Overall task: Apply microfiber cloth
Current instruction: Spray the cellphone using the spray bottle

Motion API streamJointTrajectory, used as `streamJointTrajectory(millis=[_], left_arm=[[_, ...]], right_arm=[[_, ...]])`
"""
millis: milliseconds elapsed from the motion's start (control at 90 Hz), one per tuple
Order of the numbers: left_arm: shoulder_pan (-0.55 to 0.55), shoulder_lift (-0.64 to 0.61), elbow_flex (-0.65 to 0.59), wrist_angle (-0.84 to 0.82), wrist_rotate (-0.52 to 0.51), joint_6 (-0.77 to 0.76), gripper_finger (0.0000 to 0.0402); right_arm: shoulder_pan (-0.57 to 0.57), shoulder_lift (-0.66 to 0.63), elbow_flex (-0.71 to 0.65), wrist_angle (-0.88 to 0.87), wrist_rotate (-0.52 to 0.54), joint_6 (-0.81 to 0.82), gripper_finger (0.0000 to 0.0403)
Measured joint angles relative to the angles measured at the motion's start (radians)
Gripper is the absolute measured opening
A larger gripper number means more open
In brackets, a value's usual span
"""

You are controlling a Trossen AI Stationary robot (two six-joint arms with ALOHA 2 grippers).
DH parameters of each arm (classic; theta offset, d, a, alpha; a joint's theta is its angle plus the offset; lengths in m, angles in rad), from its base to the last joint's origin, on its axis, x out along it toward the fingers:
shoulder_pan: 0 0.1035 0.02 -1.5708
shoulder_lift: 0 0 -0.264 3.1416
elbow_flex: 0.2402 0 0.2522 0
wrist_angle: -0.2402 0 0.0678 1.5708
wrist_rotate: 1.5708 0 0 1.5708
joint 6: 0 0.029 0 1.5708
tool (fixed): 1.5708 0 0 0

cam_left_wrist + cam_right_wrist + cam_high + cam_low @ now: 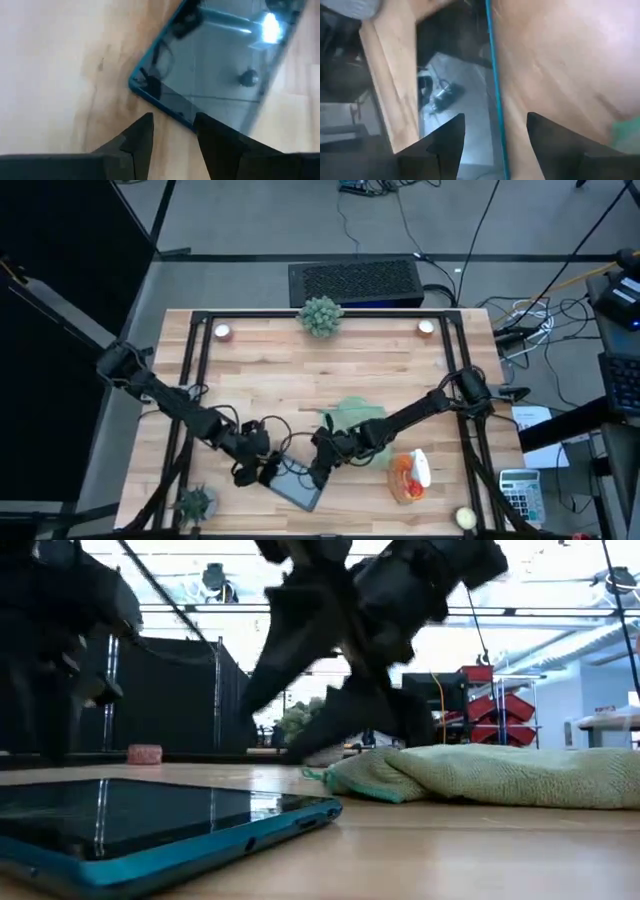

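Note:
The pale green microfiber cloth point(352, 418) lies bunched on the wooden table, partly under my right arm; the low view shows it as a flat heap point(490, 775). A dark tablet point(297, 486) with a teal rim lies flat near the table's front edge point(150, 820). My left gripper point(262, 472) is open just left of it, its fingers point(172, 127) pointing down beside the tablet's corner point(137, 82). My right gripper point(320, 470) is open over the tablet's right side, the teal edge point(495, 90) running between its fingers point(495, 125). Neither gripper touches the cloth.
A round spiky plant ball point(320, 315) sits at the far edge between two small round white things point(222, 331) point(426, 327). A small plant point(195, 502) stands front left. A white and orange spray bottle point(411, 476) and a pale ball point(464, 518) are front right.

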Motion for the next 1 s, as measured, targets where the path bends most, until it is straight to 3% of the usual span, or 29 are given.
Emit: streamJointTrajectory(millis=[211, 589, 722, 1000], left_arm=[[-0.101, 0.034, 0.087, 0.121, 0.013, 0.065, 0.0134], [-0.177, 0.346, 0.262, 0.096, 0.081, 0.169, 0.0134], [-0.172, 0.438, 0.298, 0.100, 0.046, 0.187, 0.0133], [-0.129, 0.474, 0.304, 0.111, -0.038, 0.215, 0.0133]], right_arm=[[-0.023, 0.041, 0.000, 0.044, -0.047, -0.025, 0.0196], [-0.043, 0.123, -0.001, 0.148, -0.049, -0.054, 0.0196], [-0.043, 0.126, -0.001, 0.150, -0.048, -0.057, 0.0196], [-0.036, 0.159, 0.000, 0.212, -0.083, -0.007, 0.0196]])
